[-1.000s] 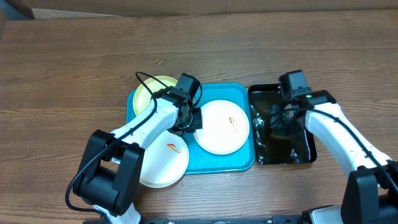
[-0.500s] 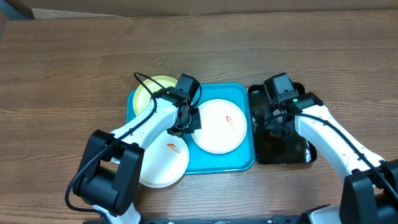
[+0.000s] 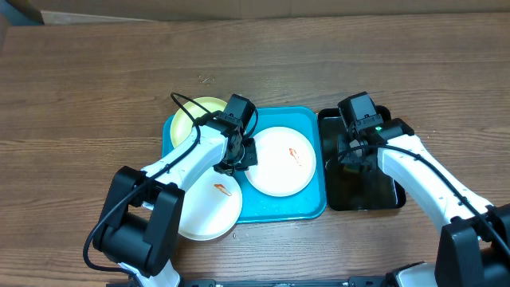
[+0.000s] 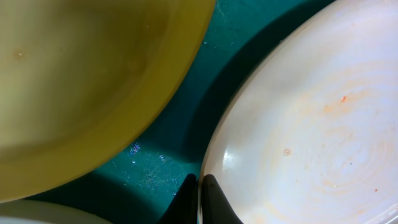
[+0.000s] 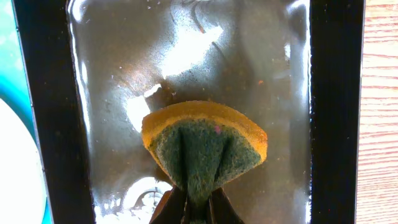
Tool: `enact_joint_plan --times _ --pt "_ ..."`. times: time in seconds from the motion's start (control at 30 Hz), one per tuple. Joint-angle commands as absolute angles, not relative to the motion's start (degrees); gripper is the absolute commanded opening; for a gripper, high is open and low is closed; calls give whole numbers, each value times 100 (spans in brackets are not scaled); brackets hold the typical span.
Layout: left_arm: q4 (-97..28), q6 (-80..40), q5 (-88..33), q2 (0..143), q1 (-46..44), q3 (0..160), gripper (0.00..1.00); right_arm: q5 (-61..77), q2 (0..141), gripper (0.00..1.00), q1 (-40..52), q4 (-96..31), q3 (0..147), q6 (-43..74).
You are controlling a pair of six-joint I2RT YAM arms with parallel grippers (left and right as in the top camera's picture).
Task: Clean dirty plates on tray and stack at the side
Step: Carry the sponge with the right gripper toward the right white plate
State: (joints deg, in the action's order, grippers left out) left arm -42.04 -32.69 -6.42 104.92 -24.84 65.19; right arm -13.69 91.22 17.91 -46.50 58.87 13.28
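A folded yellow sponge (image 5: pixel 205 143), green scouring side showing, is held in the right gripper (image 5: pixel 196 205), above a water-filled black tub (image 5: pixel 336 93) on the wooden table (image 3: pixel 80 80).

The overhead view looks straight down from high on the table (image 3: pixel 96 80), taking in the tray (image 3: pixel 307 209) in the middle and the tub (image 3: pixel 362 206) just right of it. The left wrist view faces down from very near on a strip of tray between the yellow plate (image 4: pixel 81 81) and the white plate (image 4: pixel 311 124); the right wrist view faces down from near into the tub at the sponge (image 5: pixel 205 146). All three share that white plate.
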Motion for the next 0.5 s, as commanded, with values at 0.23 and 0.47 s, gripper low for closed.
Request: enact_joint_plan --times 0.23,0.47 --pt "-4233 -3282 -449 10530 -2416 6486 4 -1503 8991 4 1664 -4508 6020 1330" --pt "-4176 -3454 -445 10530 -2416 6486 4 -1581 8991 4 1699 -4827 6587 1337"
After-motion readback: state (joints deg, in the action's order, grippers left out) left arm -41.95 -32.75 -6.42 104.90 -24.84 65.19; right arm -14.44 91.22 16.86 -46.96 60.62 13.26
